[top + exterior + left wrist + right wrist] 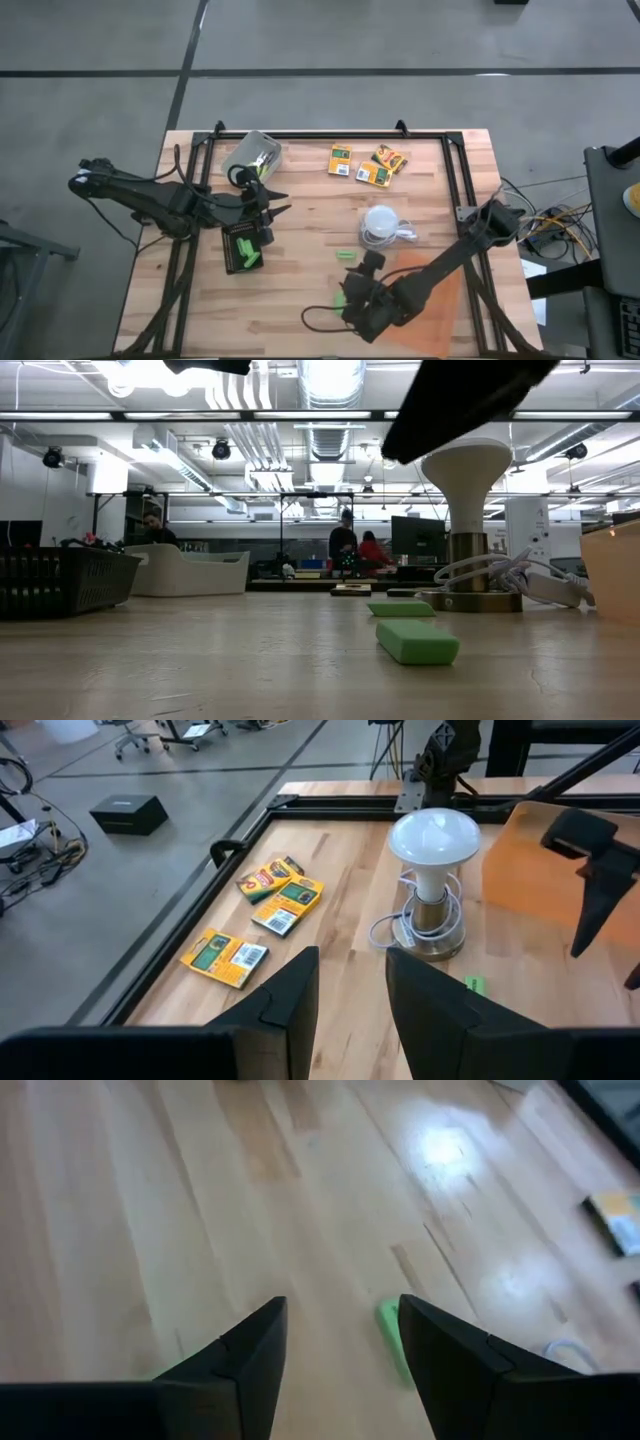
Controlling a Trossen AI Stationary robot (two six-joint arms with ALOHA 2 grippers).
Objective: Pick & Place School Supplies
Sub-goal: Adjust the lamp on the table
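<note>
Two bright-green sticks lie flat on the wooden table: one [340,297] near the front, the other [346,255] a little farther back. My right gripper [350,292] hangs open above the sticks, the farther of which shows just beside one fingertip; in the low view this stick [418,642] lies untouched. My left gripper [280,206] stands open and holds nothing, above the black tray [232,262], which holds more green sticks [250,250]. Three orange-yellow boxes [340,160], [390,157], [373,176] lie at the back.
A white mushroom-shaped lamp [380,222] with a coiled white cable stands mid-table, right of the sticks. A translucent orange bin stands under my right arm. A clear container [252,153] with small tools sits at the back left. A black frame [330,134] borders the table.
</note>
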